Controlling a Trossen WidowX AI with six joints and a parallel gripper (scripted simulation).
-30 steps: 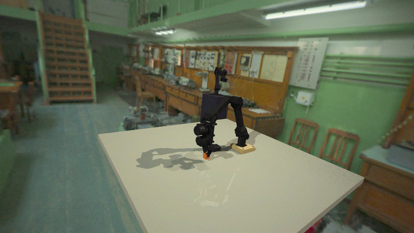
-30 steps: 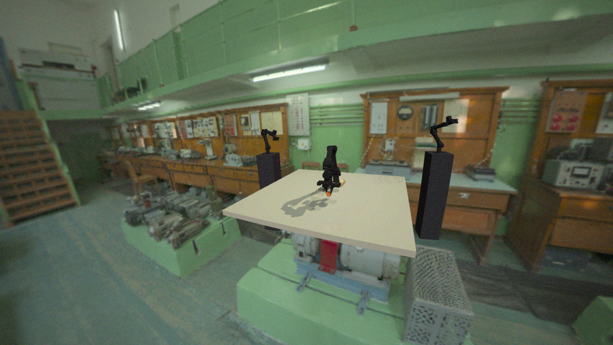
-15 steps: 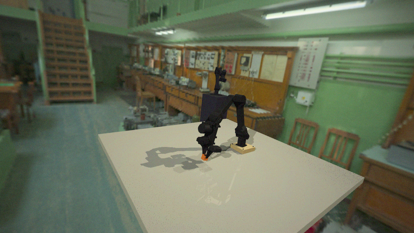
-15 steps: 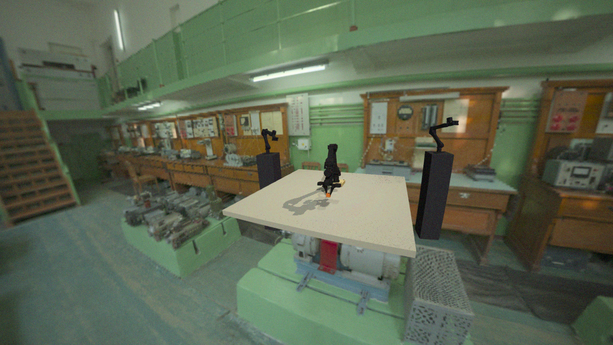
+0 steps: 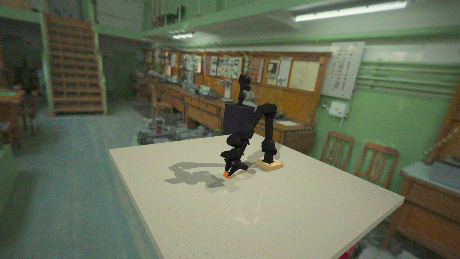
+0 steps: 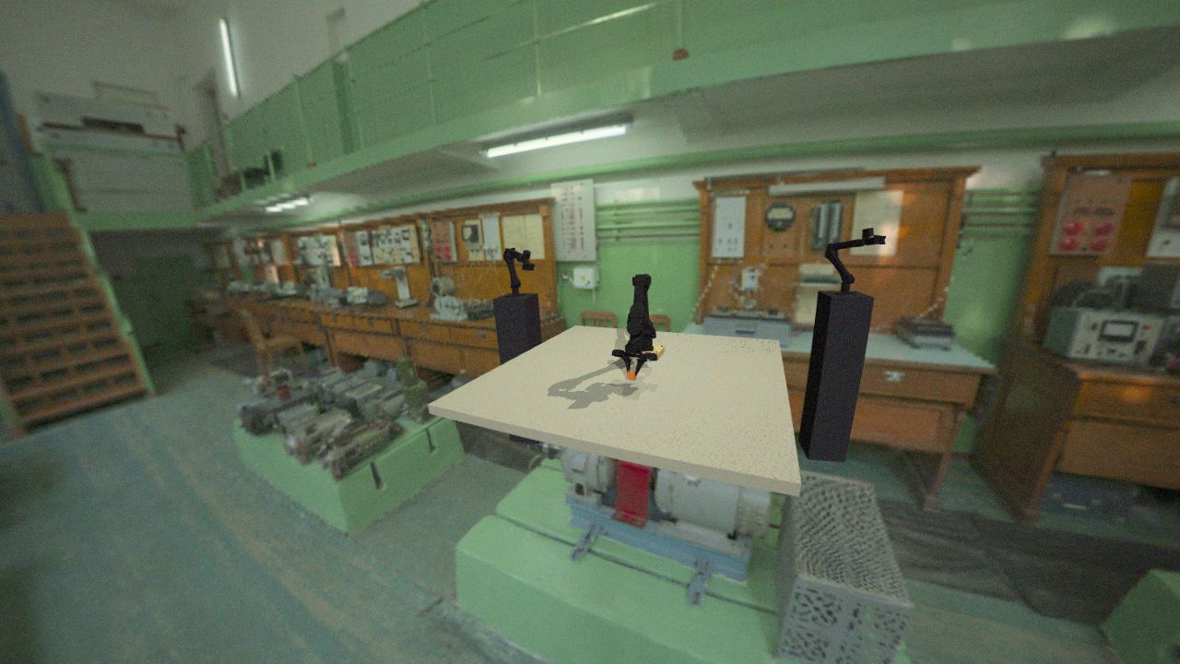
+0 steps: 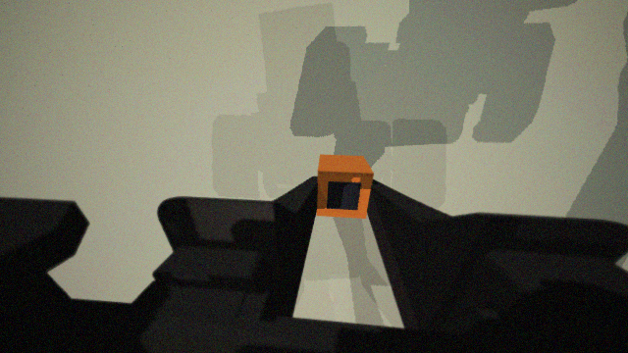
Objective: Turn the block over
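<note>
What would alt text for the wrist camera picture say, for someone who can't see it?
A small orange block is pinched between the two black fingers of the robot's gripper, with its dark square marked side facing the camera. Behind it lies a pale table top crossed by grey shadows of the arm.

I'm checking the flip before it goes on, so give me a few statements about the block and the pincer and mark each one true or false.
1. The pincer is shut on the orange block. True.
2. The block's dark marked side faces the wrist camera. True.
3. The block lies free on the table, apart from the fingers. False: it sits clamped between the fingertips.
4. The block is green. False: it is orange with a dark square on one face.
5. The arm's base stands on a wooden plate. True.
</note>
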